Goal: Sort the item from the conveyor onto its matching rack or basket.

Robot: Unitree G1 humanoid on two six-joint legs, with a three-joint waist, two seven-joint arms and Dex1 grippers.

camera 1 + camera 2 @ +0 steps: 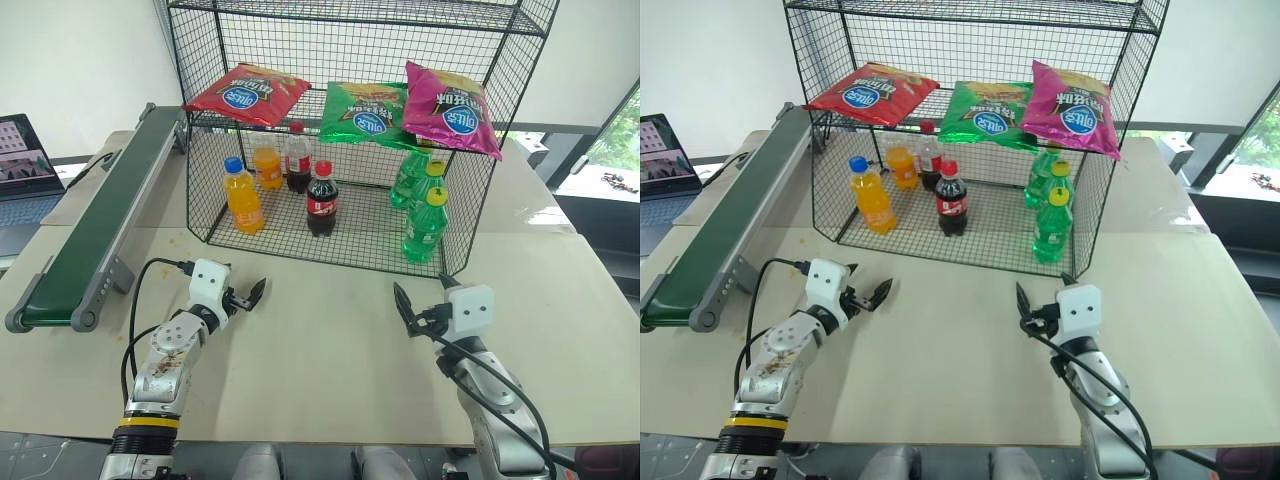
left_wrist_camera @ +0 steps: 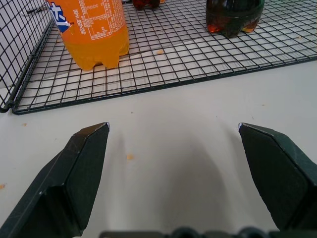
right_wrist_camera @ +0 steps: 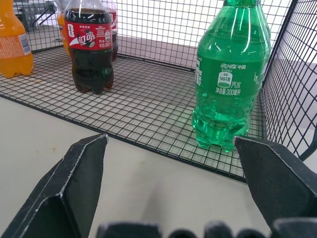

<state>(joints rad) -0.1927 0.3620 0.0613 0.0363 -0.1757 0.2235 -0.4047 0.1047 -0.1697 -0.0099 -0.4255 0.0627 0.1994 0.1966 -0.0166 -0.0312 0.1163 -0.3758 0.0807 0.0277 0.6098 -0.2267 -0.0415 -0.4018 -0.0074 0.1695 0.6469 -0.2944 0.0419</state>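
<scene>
Red chip bag (image 1: 247, 94) sits on rack (image 1: 470, 250) upper shelf, well beyond both fingers. Left gripper (image 1: 243, 297) and right gripper (image 1: 412, 312) spread, empty. Bag looks light, crinkly, crushable; pinch an edge seam.

1. The clear green plastic soda bottle (image 3: 232, 74) standing just ahead of the right fingers (image 3: 270, 176) carries a green label with white Chinese characters, among them "中国" and "汽水", and the line "净含量:300毫升"; the smaller print above is too small to read.
2. The dark cola bottle with a red label (image 3: 90, 47), ahead of the right arm's other finger, shows white stylised lettering that cannot be made out for sure.
3. The orange soda bottle (image 2: 91, 29) ahead of the left fingers (image 2: 79, 173) has a blue-and-white logo fragment and fine white print, unreadable.
</scene>
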